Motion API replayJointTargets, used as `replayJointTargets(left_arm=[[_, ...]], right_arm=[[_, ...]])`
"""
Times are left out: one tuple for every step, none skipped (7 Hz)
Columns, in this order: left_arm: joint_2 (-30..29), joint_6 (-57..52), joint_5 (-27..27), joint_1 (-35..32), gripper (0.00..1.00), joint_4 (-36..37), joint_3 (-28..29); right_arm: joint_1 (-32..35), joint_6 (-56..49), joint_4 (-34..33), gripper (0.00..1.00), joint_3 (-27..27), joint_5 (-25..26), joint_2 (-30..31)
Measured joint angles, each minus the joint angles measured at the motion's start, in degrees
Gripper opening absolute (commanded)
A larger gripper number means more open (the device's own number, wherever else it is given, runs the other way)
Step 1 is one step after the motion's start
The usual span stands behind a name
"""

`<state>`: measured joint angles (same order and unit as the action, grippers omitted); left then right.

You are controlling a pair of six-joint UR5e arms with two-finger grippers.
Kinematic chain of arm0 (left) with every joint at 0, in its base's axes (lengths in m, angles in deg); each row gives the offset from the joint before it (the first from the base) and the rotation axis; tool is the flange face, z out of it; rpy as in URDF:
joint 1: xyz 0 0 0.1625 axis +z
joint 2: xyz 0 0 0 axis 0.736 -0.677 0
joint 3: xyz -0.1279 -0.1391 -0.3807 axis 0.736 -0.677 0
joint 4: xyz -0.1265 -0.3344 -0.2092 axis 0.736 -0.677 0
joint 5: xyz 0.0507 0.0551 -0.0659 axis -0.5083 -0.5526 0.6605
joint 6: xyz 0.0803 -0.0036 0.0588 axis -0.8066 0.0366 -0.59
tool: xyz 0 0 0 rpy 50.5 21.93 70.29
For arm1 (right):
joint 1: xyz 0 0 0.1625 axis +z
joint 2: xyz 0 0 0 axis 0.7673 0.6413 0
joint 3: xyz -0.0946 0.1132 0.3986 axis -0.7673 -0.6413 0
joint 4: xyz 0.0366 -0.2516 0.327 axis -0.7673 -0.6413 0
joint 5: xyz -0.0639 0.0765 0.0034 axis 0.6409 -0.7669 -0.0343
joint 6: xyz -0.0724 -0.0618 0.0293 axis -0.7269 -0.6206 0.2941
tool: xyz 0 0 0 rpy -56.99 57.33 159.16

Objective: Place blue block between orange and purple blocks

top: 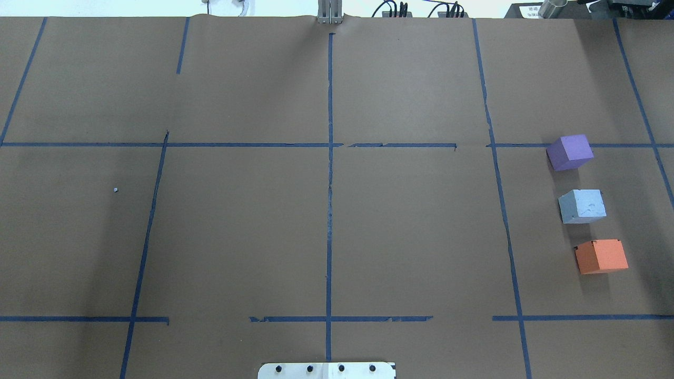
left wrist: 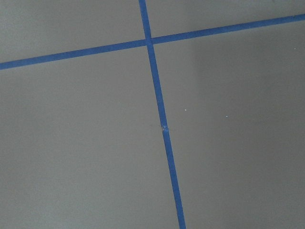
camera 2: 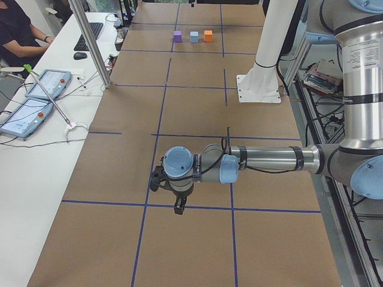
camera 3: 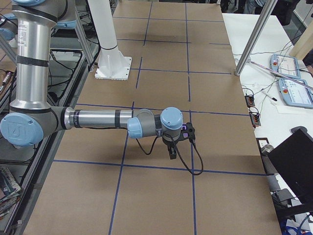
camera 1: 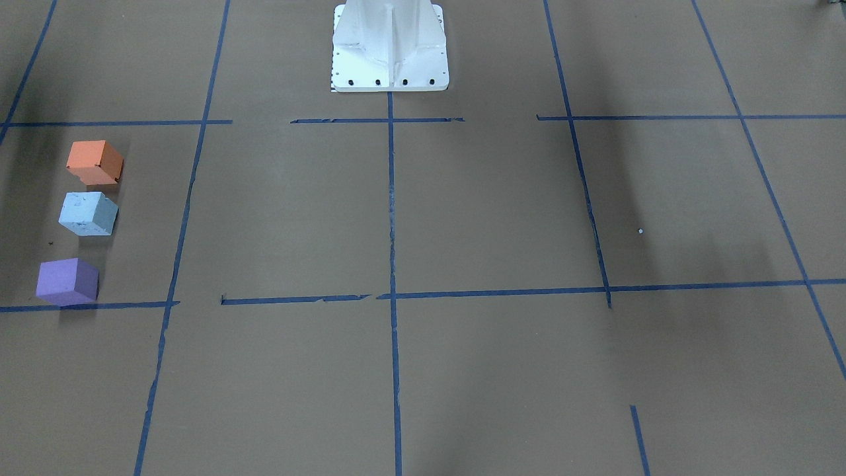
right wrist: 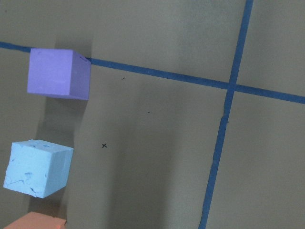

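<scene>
Blocks, three of them, stand in a single row inside one taped cell of the brown paper table cover (top: pixel 237 226), on the robot's right side of the table. The blue block (top: pixel 582 206) is the middle one, with the orange block (top: pixel 601 256) on the side nearer the robot's base and the purple block (top: pixel 570 152) on the far side. All three are set apart, with a strip of bare paper showing between each pair. The blue block is a pale, chalky blue cube that rests flat on the paper. It is turned slightly out of line with the blue tape lines (top: pixel 329 210), and its top face is marked with darker flecks and scuffs. The purple block sits right at the tape line that closes the cell on its far side. The right wrist view looks down on the purple and blue blocks, with only a corner of the orange one at its lower edge. The left wrist view shows only paper and a tape crossing. The left gripper (camera 2: pixel 178 205) and the right gripper (camera 3: pixel 172 153) both point down at the paper, well apart from the blocks. They show only in the side views, so I cannot tell how wide either pincer stands.
</scene>
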<state>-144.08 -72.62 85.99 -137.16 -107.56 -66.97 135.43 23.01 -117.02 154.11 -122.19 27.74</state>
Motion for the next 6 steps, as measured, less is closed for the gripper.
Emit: replayJointTargets(left_arm=[[-0.11,-0.04,-1.20,0.01,1.00,0.00,-0.25],[-0.44,-0.06,-1.78,0.15,1.00,0.38,-0.55],[-0.87,-0.11,-1.94,0.30,1.00,2.01,-0.84],[-1.10,-0.20,-1.90,0.28,1.00,4.43,-1.58],[-1.15,-0.28,-1.74,0.17,1.00,6.35,-2.81],[-1.17,-0.33,-1.65,0.09,1.00,7.72,-4.24]], right_arm=[[0.98,-3.92,-5.46,1.00,1.90,0.94,-0.01],[1.92,-6.84,-8.25,1.00,2.73,2.30,0.12],[2.28,-8.11,-9.30,1.00,3.00,3.27,0.31],[2.36,-8.52,-9.66,1.00,2.99,3.67,0.42],[2.38,-8.60,-9.81,1.00,2.89,3.78,0.46],[2.40,-8.60,-9.88,1.00,2.85,3.77,0.49]])
